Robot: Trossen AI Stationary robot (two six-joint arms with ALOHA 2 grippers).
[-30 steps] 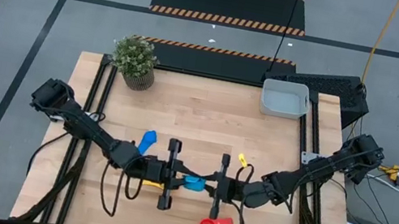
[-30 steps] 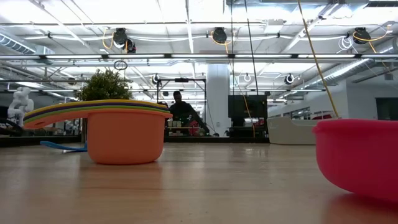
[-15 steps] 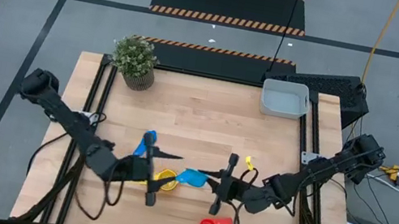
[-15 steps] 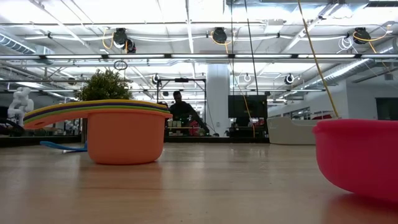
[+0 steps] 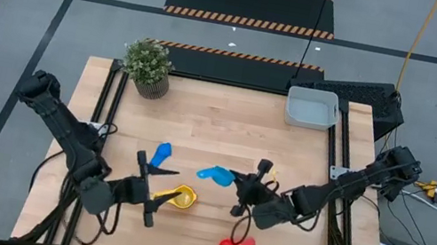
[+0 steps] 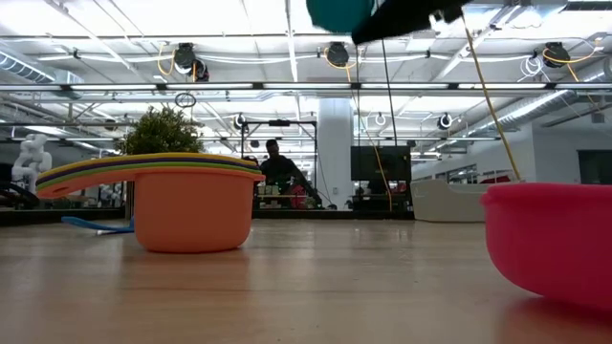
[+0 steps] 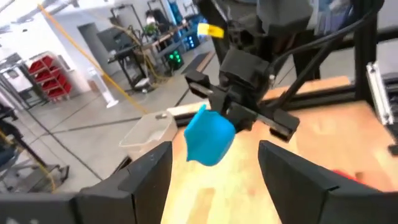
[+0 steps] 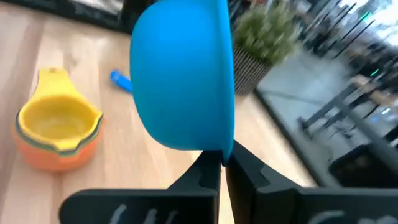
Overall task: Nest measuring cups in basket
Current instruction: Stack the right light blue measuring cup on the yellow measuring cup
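One light blue cup [image 5: 213, 174] hangs mid-frame, my right hand [image 5: 237, 183] clamped on it, while my left hand [image 5: 144, 189] gapes empty lower left.

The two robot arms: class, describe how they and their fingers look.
Both arms are dark, slim and jointed, with black cables looped alongside. The left gripper and right gripper each end in a black crossbar carrying two flat, dark fingers. Faint white markings are visible on the right ones.

light-blue cup [image 5: 214, 174]: lifted | nested stack [image 5: 179, 196]: table | basket [image 5: 311, 108]: corner
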